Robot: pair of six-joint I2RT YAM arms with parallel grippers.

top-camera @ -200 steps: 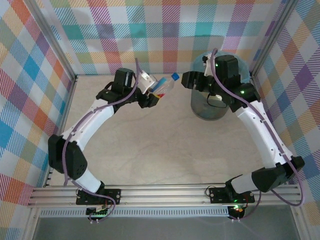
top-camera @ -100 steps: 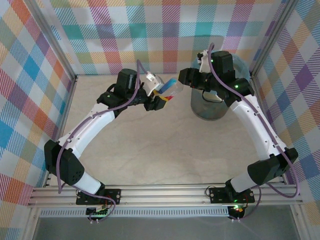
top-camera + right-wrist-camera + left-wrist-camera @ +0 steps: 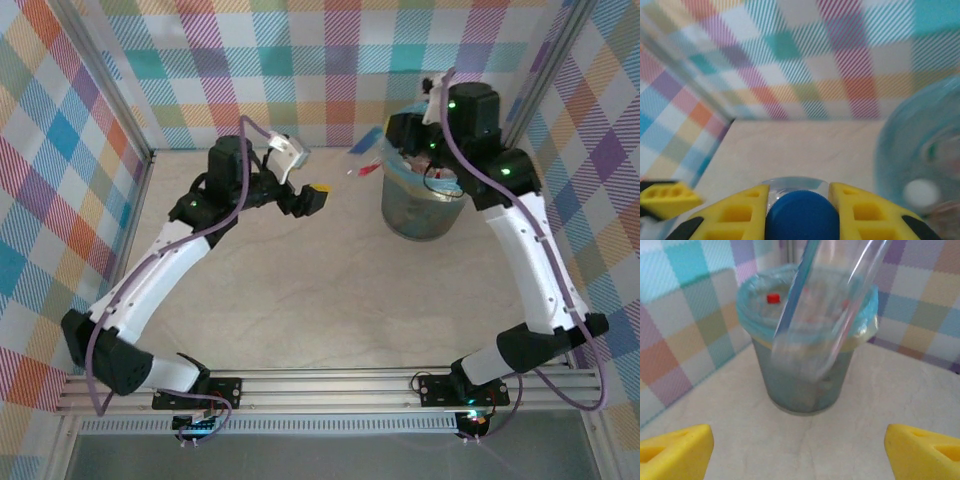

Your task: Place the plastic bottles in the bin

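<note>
Our left gripper (image 3: 303,173) stands spread wide and grips nothing; in its wrist view the 2 yellow fingertips (image 3: 675,450) sit at the bottom corners, far apart, above the table (image 3: 850,440). Our right gripper (image 3: 800,202) is clenched on a bottle (image 3: 368,160), with its 2 yellow fingers (image 3: 740,212) pressed on either side of the blue cap (image 3: 801,220). From above, we see the bottle as a blurred clear shape in the air, off the table, between the left gripper and the bin (image 3: 425,215), just beside the bin's left rim. From the left wrist it slants across the front of the bin. Inside the bin we can make out 1 red cap (image 3: 773,298) among other bottles too blurred to count.
</note>
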